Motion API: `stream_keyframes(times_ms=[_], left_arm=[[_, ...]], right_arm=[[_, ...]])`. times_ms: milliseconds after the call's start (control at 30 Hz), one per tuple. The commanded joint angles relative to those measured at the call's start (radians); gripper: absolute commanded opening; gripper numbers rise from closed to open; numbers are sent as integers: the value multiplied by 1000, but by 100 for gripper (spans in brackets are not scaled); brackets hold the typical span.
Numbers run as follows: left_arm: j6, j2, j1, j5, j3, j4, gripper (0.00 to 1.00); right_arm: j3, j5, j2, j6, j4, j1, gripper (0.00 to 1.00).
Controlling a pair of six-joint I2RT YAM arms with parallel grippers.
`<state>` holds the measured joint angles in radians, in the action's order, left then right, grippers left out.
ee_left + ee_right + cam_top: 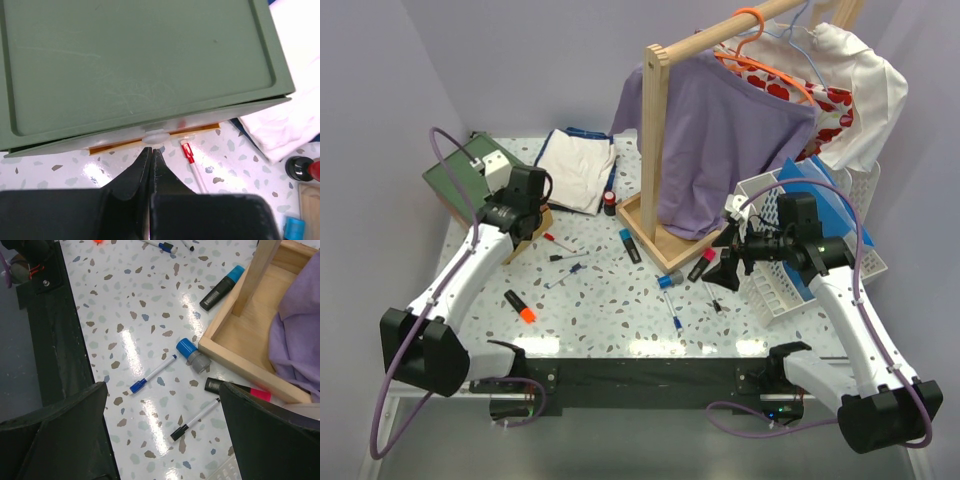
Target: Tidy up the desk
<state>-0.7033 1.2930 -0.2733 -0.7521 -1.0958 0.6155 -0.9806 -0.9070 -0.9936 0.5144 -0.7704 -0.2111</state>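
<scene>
The desk [610, 300] fills the space in front of both arm bases. It is a stiff, heavy slab that you leave where it is, so the handling concerns what lies on it. Its glossy speckled top looks slick, so expect the thin pens to roll or skate if you nudge them. Take each one across the middle of its barrel from straight above. The blue-capped pen [152, 373] and the black-capped pen [195, 419] look light and hard. The stubby blue-capped marker [192, 354] touches the wooden rack base [240, 355], which leaves little room for a finger on that side. Your right gripper [162, 387] hangs above these with its jaws spread wide and nothing in them. The right arm is bent with its elbow out to the right, and the wrist is turned in toward the centre. Your left arm reaches out to the far-left corner with the wrist low, pointing at the front of the green-topped drawer box [140, 65]. The left gripper [151, 152] is clenched, finger against finger, with its tips right at the small white tab [155, 136] on the drawer front. You cannot tell whether the tips have actually caught that tab. A red-capped pen [190, 157] lies just beside them.
</scene>
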Motion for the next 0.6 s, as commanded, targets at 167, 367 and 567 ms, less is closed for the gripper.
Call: stream_keyframes(times_ms=[167,367,567], left_arm=[[-30,-63,-24,-18,-12,-19,17],[-50,-17,-24,-65,-51,4,45],[-50,48,-21,-113,-79,-2,48]], right_arm=[[-18,-3,21,18,0,-8,99],[-20,3,23,21,0,-16,99],[-21,10,24,24,-3,-22,99]])
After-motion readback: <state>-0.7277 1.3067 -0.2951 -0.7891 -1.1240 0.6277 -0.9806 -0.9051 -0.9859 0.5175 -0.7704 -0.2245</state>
